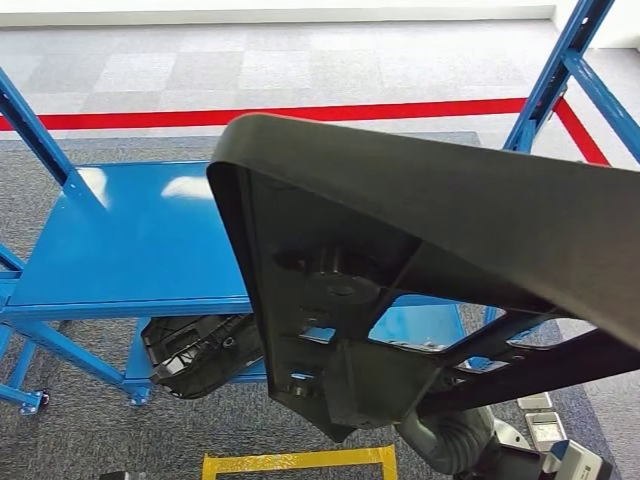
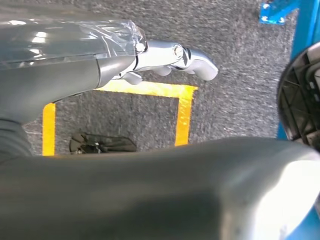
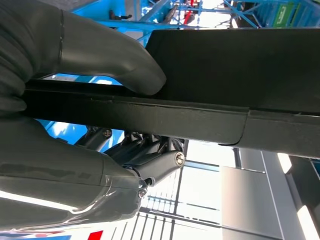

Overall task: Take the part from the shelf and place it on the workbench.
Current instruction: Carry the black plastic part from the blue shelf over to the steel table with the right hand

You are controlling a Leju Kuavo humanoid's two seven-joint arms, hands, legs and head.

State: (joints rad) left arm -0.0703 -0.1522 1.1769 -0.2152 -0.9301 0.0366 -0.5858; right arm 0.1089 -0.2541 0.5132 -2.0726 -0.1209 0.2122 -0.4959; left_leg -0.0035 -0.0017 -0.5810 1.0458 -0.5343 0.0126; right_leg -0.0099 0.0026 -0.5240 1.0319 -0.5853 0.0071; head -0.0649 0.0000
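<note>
A large black plastic part point(image 1: 423, 230) with ribs and open cut-outs hangs tilted close in front of me, above the blue shelf top point(image 1: 128, 240). My right hand point(image 3: 75, 100) grips one of its black bars point(image 3: 188, 117), thumb on one side and fingers on the other. In the head view the right arm's ribbed wrist cover point(image 1: 449, 440) comes up under the part. My left hand point(image 2: 162, 55) hangs over the carpet with its fingers stretched out and nothing in them. A second black part point(image 1: 200, 350) lies on the lower shelf level.
Blue shelf uprights point(image 1: 558, 70) rise at the right and left. A yellow tape square point(image 1: 302, 460) marks the grey carpet near my feet. A red line point(image 1: 302, 113) crosses the floor beyond the shelf.
</note>
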